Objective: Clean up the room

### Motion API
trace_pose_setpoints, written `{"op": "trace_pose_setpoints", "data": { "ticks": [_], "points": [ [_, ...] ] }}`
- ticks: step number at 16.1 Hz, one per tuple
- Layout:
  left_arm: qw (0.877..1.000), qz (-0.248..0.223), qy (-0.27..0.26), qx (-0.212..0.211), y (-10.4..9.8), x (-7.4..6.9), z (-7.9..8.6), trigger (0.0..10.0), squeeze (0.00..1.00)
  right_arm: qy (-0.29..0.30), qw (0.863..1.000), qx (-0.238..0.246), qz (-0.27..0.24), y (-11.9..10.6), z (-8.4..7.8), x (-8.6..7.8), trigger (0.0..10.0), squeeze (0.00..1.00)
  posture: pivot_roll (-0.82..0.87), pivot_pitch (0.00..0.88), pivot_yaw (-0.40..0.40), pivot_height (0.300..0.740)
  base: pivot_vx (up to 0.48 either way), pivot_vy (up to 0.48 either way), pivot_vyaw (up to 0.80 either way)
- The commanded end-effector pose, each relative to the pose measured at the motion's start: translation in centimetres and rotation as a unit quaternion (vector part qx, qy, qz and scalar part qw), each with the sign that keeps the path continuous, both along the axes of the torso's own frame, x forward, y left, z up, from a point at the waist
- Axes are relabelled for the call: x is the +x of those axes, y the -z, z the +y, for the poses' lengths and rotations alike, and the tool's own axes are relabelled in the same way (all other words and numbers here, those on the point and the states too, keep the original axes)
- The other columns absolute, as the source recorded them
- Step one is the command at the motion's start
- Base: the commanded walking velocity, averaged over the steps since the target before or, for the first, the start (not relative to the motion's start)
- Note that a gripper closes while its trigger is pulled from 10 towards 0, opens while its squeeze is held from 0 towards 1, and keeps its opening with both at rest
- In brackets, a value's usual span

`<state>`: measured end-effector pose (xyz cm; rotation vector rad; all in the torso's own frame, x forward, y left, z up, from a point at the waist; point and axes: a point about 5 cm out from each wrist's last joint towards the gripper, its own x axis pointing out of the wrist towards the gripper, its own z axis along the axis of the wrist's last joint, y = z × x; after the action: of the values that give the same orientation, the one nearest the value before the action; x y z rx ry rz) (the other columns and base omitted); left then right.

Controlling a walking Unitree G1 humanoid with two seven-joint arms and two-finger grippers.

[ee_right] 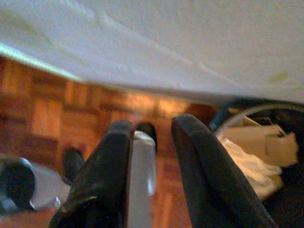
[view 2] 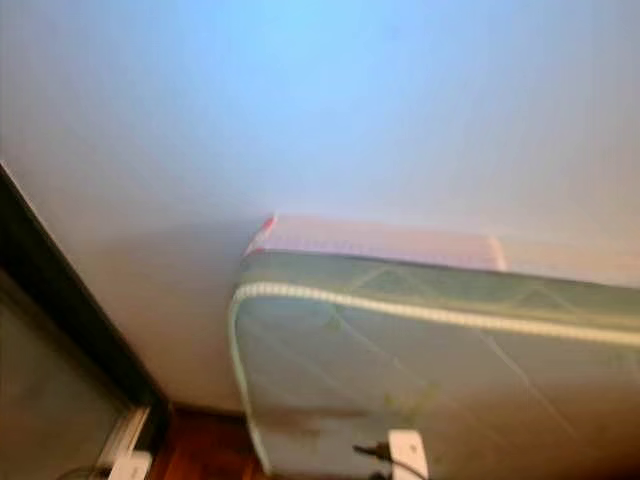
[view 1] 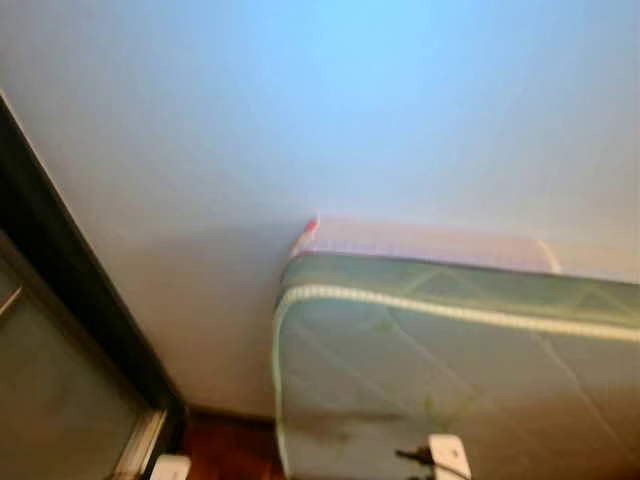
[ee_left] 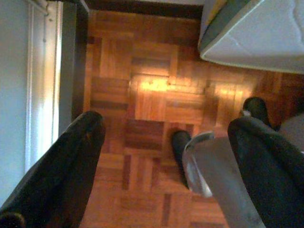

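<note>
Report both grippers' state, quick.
Left gripper: open, holding nothing, above the wooden floor.
Right gripper: open, holding nothing, beside the mattress.

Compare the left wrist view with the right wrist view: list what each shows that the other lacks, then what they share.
Left wrist view only: a pale door or window frame along one edge, with a dark strip beside it, and the left claw with fingers spread wide.

Right wrist view only: a dark container holding crumpled pale material, and the right claw with a narrower gap between its fingers.

Both: wooden parquet floor, the pale quilted mattress, and the robot's silver legs with black feet below.
</note>
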<state>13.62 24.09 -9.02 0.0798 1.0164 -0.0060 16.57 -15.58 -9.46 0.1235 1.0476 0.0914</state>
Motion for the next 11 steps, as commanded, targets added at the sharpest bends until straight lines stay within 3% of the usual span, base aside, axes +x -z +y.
{"op": "trace_pose_setpoints", "data": {
  "ticks": [1,6,11],
  "points": [
    [1.000,-0.011,0.003,-0.004,-0.25,0.86,-0.26,10.0,0.00,0.005,1.000,-0.007,0.007,0.11,-0.69,-0.33,10.0,0.00,0.05,0.000,-0.024,0.740,0.000,0.000,-0.74],
    [1.000,-0.009,0.003,-0.004,-0.23,0.78,-0.19,10.0,0.00,0.003,1.000,-0.008,0.007,0.13,-0.64,-0.36,10.0,0.00,0.05,0.000,-0.022,0.740,0.000,0.000,-0.74],
    [1.000,-0.010,0.004,-0.003,-0.25,0.82,-0.17,10.0,0.00,0.021,1.000,-0.009,-0.004,0.06,-0.69,-0.26,10.0,0.00,0.05,0.000,-0.022,0.740,0.000,0.000,0.00]
  ]
}}
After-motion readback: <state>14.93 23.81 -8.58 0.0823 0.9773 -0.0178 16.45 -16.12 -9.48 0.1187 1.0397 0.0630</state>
